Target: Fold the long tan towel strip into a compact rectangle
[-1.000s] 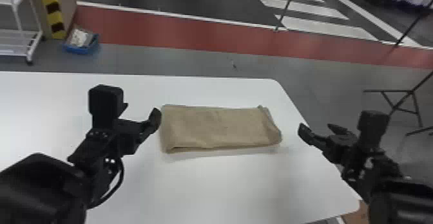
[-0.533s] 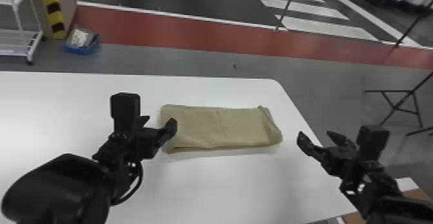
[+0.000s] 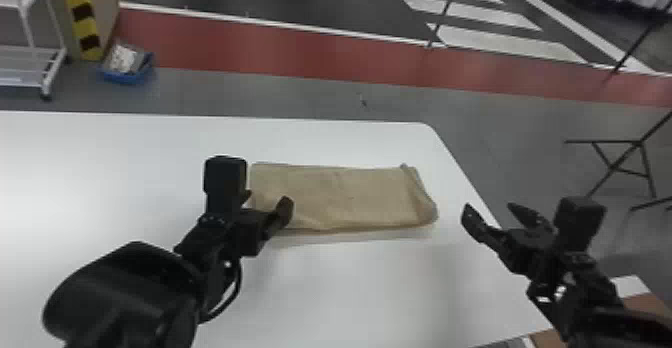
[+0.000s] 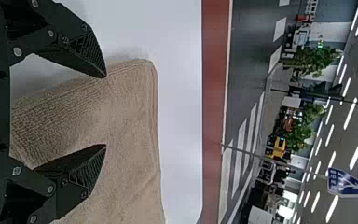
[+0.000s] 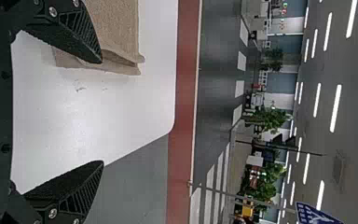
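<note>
Head view — left tool (image 3: pixel 266 202) is part open over the towel (image 3: pixel 350 197) — right tool (image 3: pixel 490 210) gapes wide, beside it.

past the white table (image 3: pixel 125 172) lie grey floor (image 3: pixel 225 92), a red band (image 3: pixel 260 49) and white crosswalk stripes (image 3: pixel 505 43).

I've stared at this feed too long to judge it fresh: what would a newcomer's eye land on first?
The tan towel, folded into a rough rectangle on the white table. Next, the open left gripper at its left end and the open right gripper off its right end. Beyond the table, a red floor band.
</note>
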You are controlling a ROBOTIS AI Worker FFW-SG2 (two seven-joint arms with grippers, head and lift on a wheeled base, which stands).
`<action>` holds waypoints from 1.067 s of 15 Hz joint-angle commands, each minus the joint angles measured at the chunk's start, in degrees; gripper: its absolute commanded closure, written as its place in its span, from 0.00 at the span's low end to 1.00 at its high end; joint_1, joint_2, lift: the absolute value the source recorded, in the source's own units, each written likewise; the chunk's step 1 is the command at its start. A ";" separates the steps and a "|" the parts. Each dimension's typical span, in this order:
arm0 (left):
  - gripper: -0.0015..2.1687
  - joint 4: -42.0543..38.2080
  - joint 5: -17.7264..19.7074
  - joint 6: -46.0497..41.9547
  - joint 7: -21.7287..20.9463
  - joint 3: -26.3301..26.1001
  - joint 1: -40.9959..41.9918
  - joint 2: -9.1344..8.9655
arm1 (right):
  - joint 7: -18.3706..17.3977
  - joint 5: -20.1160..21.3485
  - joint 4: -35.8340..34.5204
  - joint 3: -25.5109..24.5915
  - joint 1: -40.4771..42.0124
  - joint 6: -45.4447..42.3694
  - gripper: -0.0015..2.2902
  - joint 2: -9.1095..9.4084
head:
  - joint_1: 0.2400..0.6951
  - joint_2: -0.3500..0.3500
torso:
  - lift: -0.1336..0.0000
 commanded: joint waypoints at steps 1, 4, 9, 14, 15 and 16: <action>0.20 0.52 -1.12 -0.05 -0.07 0.66 -0.12 0.07 | 0.44 -0.01 -0.21 -0.13 0.14 -0.42 0.06 0.26 | 1.00 0.00 | 0.04; 0.24 0.87 -1.30 -0.05 -0.16 0.92 -0.21 0.42 | 0.44 -0.01 -0.74 -0.13 0.14 -0.42 0.06 0.34 | 1.00 0.00 | 0.04; 0.24 0.87 -2.71 1.36 -0.60 0.57 -0.21 0.60 | 0.44 0.17 -1.09 -0.31 0.67 -0.42 0.06 0.34 | 1.00 0.00 | 0.04; 0.30 1.14 -3.23 1.71 0.01 0.13 -0.21 0.60 | 0.88 0.26 -1.18 -0.92 1.02 -0.42 0.06 0.34 | 1.00 0.00 | 0.04; 0.30 1.14 -3.76 3.29 -0.07 0.31 -0.21 0.60 | 0.88 0.17 -1.26 -0.92 1.02 -0.42 0.06 0.34 | 1.00 0.00 | 0.04; 0.33 1.14 -4.11 3.29 0.10 0.13 -0.12 0.77 | 0.88 0.17 -1.35 -0.92 1.02 -0.42 0.06 0.34 | 1.00 0.00 | 0.04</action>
